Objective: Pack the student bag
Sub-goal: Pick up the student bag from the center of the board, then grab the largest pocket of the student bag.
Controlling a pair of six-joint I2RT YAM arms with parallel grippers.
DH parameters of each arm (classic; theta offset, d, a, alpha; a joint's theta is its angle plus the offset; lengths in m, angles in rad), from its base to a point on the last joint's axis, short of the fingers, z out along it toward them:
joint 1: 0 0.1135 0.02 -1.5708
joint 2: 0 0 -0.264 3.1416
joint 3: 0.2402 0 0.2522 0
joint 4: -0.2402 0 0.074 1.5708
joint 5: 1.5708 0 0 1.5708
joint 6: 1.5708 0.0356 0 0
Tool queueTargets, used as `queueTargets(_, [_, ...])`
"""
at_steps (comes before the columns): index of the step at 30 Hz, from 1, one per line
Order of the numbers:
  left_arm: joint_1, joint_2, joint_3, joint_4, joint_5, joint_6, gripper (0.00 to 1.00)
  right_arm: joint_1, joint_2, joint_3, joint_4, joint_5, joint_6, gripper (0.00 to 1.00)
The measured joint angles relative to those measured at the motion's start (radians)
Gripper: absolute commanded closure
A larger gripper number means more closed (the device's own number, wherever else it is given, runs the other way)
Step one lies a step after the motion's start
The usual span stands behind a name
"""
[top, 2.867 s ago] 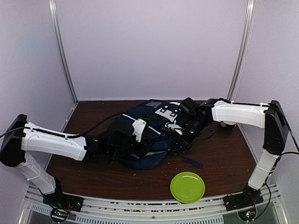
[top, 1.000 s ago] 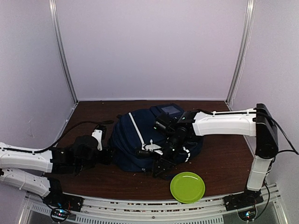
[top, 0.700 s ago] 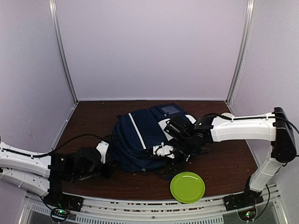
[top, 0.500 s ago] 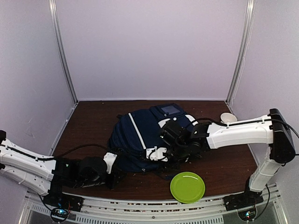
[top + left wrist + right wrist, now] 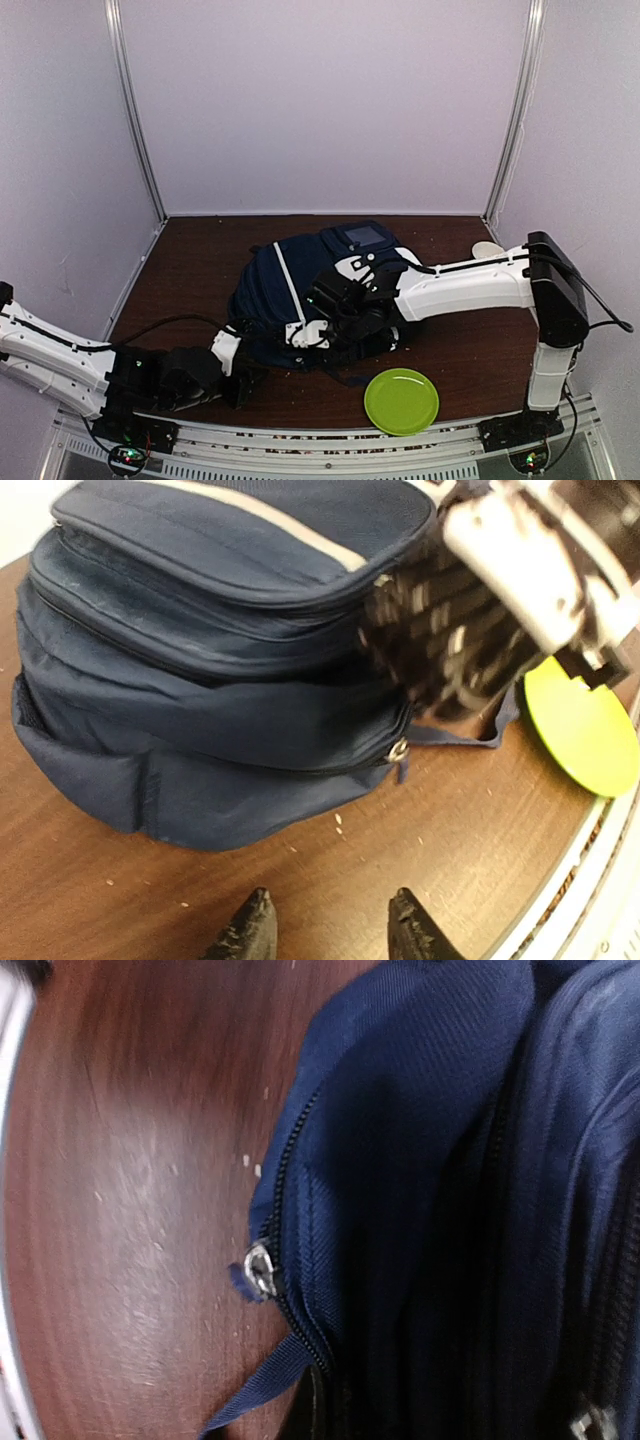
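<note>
Two arms reaching low to student bag (image 5: 268,290), left jaws parted, empty, right jaws closed

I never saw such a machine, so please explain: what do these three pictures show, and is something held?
Two white robot arms stand at the near edge of the table. One picture looks down from above; two come from cameras on the wrists. On the table lie a blue bag and a green plate. The left gripper is open and empty, facing the bag. The right gripper is shut at the bag's near side; whether it pinches anything cannot be seen.
</note>
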Motion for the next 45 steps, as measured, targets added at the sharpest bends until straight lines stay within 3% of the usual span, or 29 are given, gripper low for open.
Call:
queueTargets(2, [-0.006,-0.008,0.000,0.000,-0.027,0.008,0.31,-0.002,0.004,0.060,-0.032,-0.026,0.021,1.00])
queueTargets(3, [-0.009,-0.010,0.000,0.000,-0.037,0.010,0.11,-0.002,0.010,0.098,-0.048,-0.042,0.034,1.00])
queueTargets(4, [-0.014,-0.010,0.001,0.001,-0.048,0.008,0.04,-0.002,0.016,0.127,-0.057,-0.053,0.043,1.00])
queueTargets(5, [-0.019,-0.007,0.003,0.000,-0.056,0.012,0.04,-0.002,0.024,0.161,-0.065,-0.067,0.055,1.00])
queueTargets(11, [-0.041,0.078,0.063,-0.005,-0.087,0.006,0.24,-0.004,0.076,0.258,-0.087,-0.115,0.110,1.00])
queueTargets(18, [-0.042,0.101,0.101,-0.107,-0.208,-0.083,0.31,-0.016,0.093,0.275,-0.108,-0.163,0.154,1.00])
queueTargets(22, [-0.043,0.087,0.077,-0.058,-0.226,-0.055,0.47,-0.027,0.093,0.275,-0.108,-0.196,0.182,1.00])
queueTargets(27, [-0.047,-0.045,-0.038,0.047,-0.270,-0.002,0.35,-0.061,0.093,0.275,-0.104,-0.265,0.216,1.00])
queueTargets(31, [-0.046,-0.124,-0.140,0.149,-0.329,0.082,0.37,-0.087,0.093,0.275,-0.101,-0.323,0.245,1.00])
queueTargets(36, [-0.046,-0.010,-0.114,0.269,-0.335,0.209,0.55,-0.098,0.093,0.293,-0.109,-0.372,0.287,1.00])
queueTargets(45, [-0.015,0.170,0.050,0.302,-0.306,0.265,0.47,-0.114,0.095,0.324,-0.114,-0.420,0.338,1.00])
